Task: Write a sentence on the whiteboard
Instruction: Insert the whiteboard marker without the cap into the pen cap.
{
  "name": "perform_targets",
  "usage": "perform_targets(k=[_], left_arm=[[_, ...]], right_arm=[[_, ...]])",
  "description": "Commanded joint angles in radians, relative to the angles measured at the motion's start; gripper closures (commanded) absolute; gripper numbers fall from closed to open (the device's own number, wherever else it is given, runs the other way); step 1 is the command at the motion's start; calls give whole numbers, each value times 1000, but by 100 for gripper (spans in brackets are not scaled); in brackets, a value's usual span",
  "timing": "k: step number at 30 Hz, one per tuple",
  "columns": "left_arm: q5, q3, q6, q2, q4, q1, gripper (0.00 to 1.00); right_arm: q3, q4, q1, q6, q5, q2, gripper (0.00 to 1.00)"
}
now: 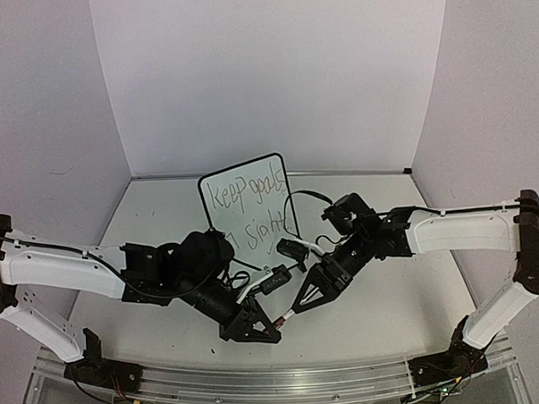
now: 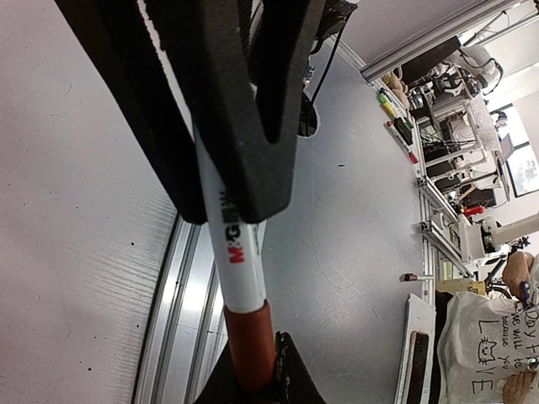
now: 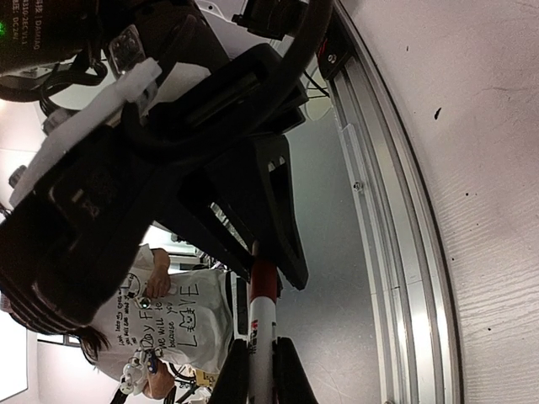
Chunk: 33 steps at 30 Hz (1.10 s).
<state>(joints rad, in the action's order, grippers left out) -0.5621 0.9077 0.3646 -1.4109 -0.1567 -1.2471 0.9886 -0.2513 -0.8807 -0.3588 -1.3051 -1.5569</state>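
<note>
Two grippers meet tip to tip in front of the whiteboard (image 1: 261,171), sharing one marker (image 2: 240,269). The left gripper (image 2: 253,380) is clamped tight on the marker's red cap (image 2: 248,341). The right gripper (image 3: 253,379) is closed just as tightly on the white barrel. The wrist views show the cap, the barrel and its printed label up close. From above, the marker is only a small pale sliver between the fingertips. Only the top view shows the single whiteboard, which stands upright on the table (image 1: 145,225) beyond both grippers and apart from them. On it is the sentence (image 1: 247,196), "Keep goals in sight", in two handwritten lines.
</note>
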Motion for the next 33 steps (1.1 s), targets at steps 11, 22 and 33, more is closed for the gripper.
perform_targets(k=[11, 22, 33], left_arm=[[49, 86, -53, 32, 297, 78, 100], [-11, 119, -36, -1, 356, 89, 100], [37, 117, -64, 14, 270, 94, 100]], right_arm=[[47, 20, -96, 15, -37, -43, 100], [49, 25, -113, 18, -36, -35, 100], [37, 26, -91, 7, 45, -15, 100]])
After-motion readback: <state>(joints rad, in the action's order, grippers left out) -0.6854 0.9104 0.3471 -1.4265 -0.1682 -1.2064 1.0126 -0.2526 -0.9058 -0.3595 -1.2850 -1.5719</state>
